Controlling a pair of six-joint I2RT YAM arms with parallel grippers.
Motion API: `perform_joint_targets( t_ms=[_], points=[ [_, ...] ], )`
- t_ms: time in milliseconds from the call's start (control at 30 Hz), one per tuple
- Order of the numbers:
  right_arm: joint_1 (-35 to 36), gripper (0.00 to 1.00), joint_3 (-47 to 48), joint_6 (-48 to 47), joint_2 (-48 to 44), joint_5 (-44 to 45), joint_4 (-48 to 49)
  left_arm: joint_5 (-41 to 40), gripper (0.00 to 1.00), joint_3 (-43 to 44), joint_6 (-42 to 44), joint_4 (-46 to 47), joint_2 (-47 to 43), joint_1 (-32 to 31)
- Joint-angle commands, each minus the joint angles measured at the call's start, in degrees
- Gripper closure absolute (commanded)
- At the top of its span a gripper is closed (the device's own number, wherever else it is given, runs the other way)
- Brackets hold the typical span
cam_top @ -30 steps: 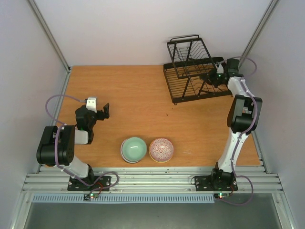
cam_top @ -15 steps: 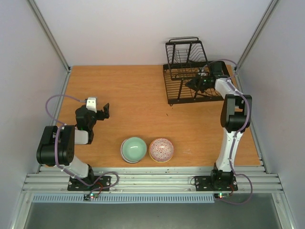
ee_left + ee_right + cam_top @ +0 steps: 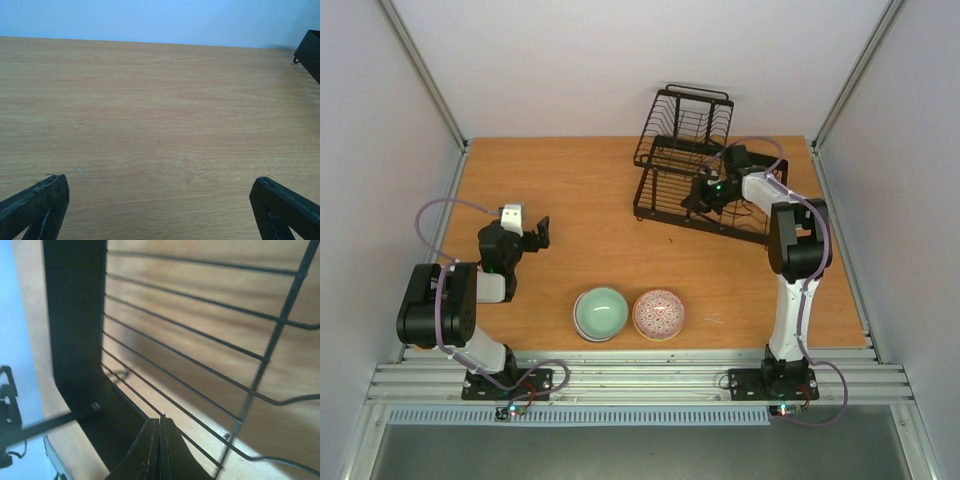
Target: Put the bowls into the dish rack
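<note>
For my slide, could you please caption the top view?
Shut right claw at dish rack, left claw open, mint bowl and pink bowl unloaded.

The black wire dish rack (image 3: 670, 190) stands askew on the far right part of the table (image 3: 570, 180); the pale mint green bowl (image 3: 600, 313) and the pink-red patterned bowl (image 3: 658, 314) sit upright, side by side, near the front edge, well apart from the rack.

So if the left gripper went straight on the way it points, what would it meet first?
Probably nothing soon: ahead of the left gripper, fingers open, lies only bare table; the dish rack sits off to the right. Its tilt is unclear.
</note>
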Motion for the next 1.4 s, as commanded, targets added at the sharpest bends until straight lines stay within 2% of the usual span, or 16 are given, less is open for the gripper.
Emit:
perform_joint_targets(
  t_ms=[0, 400, 733, 1100, 1367],
  points=[
    [5.4, 0.98, -0.7, -2.4, 1.4, 3.3, -4.1, 0.1, 0.01, 1.2, 0.9, 1.2, -0.2, -0.2],
    [12.7, 0.98, 2.5, -3.5, 8.2, 4.7, -5.6, 0.1, 0.01, 1.3, 0.9, 1.2, -0.2, -0.2],
    [20.2, 0.98, 8.4, -12.5, 13.7, 1.2, -10.0, 0.0, 0.01, 1.1, 0.9, 1.2, -0.3, -0.2],
    [26.4, 0.96, 22.2, -18.2, 20.7, 2.3, -18.5, 0.0, 0.01, 1.2, 1.0, 1.2, -0.2, -0.2],
    [29.3, 0.96, 36.7, -22.0, 28.0, 3.3, -27.6, 0.0, 0.01, 1.2, 1.0, 1.2, -0.2, -0.2]
  ],
)
